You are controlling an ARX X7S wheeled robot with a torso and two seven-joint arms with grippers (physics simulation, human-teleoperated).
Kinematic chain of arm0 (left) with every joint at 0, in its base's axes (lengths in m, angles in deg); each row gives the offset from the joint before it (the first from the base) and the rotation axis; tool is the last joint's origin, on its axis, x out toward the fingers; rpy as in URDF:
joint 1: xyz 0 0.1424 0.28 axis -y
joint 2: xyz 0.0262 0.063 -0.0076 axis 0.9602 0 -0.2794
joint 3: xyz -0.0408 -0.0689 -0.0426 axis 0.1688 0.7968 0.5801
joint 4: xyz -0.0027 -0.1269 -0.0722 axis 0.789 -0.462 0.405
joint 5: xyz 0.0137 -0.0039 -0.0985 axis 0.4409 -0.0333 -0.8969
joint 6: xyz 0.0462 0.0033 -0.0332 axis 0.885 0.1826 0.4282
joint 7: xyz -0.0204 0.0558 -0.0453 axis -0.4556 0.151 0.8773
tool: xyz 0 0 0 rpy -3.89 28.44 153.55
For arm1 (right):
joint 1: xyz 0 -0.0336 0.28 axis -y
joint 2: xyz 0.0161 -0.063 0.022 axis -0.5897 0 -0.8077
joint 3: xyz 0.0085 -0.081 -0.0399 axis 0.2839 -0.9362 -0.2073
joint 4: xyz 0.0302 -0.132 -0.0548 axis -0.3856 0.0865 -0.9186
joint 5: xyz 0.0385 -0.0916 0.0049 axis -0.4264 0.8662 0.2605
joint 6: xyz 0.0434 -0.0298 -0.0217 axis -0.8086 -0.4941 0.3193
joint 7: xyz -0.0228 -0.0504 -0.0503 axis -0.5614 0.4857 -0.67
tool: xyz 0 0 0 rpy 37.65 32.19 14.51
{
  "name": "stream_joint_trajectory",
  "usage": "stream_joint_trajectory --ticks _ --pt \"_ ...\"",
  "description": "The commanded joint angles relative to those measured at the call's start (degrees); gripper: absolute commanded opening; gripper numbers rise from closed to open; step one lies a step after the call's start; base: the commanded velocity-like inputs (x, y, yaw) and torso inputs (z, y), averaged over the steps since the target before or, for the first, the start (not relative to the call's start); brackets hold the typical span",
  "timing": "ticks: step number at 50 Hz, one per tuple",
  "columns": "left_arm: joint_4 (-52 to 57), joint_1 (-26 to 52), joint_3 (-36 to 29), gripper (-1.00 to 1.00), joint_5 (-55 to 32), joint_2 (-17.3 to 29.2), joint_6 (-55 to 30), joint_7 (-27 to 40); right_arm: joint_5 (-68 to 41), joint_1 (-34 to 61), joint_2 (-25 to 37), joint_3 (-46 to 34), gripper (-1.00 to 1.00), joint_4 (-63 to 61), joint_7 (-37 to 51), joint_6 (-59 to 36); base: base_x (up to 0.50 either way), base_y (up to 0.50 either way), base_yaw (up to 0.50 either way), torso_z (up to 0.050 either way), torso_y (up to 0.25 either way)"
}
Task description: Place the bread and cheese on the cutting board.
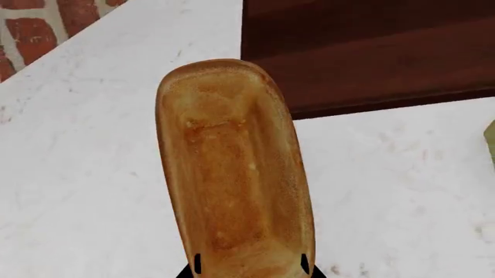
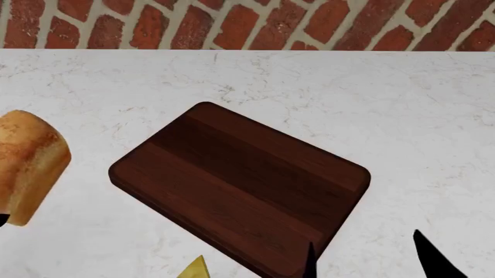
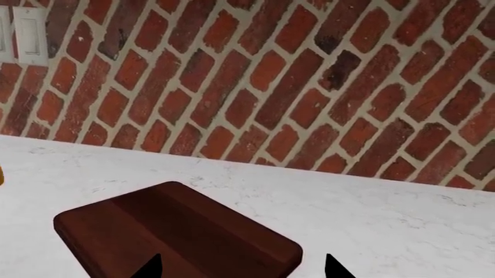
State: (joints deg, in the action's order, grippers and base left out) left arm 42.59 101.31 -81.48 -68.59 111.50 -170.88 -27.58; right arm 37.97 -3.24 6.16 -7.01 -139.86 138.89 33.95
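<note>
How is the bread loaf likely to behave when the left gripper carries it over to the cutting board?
The bread looks long and is held at one end by the left gripper, so it may sag or pivot. Its rounded crust could let it roll once released on the cutting board. It probably dents if squeezed hard.

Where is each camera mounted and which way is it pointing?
Head view: looks down on the cutting board, right gripper tips showing.
Left wrist view: behind the left gripper, which is closed on the bread.
Right wrist view: faces the brick wall.
All three show the board.
</note>
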Motion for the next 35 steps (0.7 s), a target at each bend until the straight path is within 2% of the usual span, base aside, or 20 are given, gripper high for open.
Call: stream_joint_trajectory --ticks 1,2,3,6,7,12,19,24,31,35 --pt "-7.49 5.52 -2.50 -1.00 8.76 -13.47 3.54 -8.24 0.70 0.60 0.03 0.86 1.00 0.31 -1.54 0.34 0.00 0.00 0.00 0.000 0.000" --pt "-7.20 5.69 -3.05 -1.00 11.75 -14.20 3.87 -10.52 0.65 0.69 0.14 0.84 1.00 0.26 -1.55 0.43 0.00 0.00 0.00 0.000 0.000" --pt "-11.85 6.62 -4.50 -1.00 14.26 -17.71 4.39 -11.16 0.80 0.61 0.22 0.76 1.00 0.27 -1.57 0.72 0.00 0.00 0.00 0.000 0.000" --pt "-15.02 7.49 -6.30 -1.00 17.12 -21.39 5.21 -14.15 1.29 0.28 0.25 0.27 1.00 0.36 -1.65 0.85 0.00 0.00 0.00 0.000 0.000" --pt "-11.33 8.16 -9.42 -1.00 23.24 -21.69 6.94 -20.42 1.48 0.16 0.30 0.15 1.00 0.43 -1.68 1.01 0.00 0.00 0.00 0.000 0.000" --pt "-18.14 9.95 -15.71 -1.00 33.15 -28.21 11.17 -27.82 1.69 0.01 0.64 -0.18 1.00 0.56 -1.82 1.37 0.00 0.00 0.00 0.000 0.000" --pt "-37.98 13.37 -25.90 -1.00 46.04 -39.86 18.70 -40.18 1.95 -0.52 0.99 -0.49 1.00 1.41 -2.56 2.98 0.00 0.00 0.00 0.000 0.000" --pt "-50.77 14.63 -30.85 -1.00 51.84 -46.44 23.43 -46.97 2.08 -0.54 0.73 -0.52 1.00 1.54 -2.65 3.22 0.00 0.00 0.00 0.000 0.000" --pt "-74.62 14.82 -37.52 -1.00 60.12 -57.86 33.18 -57.91 2.44 -0.85 2.47 -0.55 1.00 1.16 -2.96 4.79 0.00 0.00 0.00 0.000 0.001" --pt "-76.65 13.72 -40.05 -1.00 59.76 -58.65 34.83 -58.58 2.89 -1.40 3.19 -0.76 1.00 1.47 -3.14 6.15 0.00 0.00 0.00 0.000 0.000"
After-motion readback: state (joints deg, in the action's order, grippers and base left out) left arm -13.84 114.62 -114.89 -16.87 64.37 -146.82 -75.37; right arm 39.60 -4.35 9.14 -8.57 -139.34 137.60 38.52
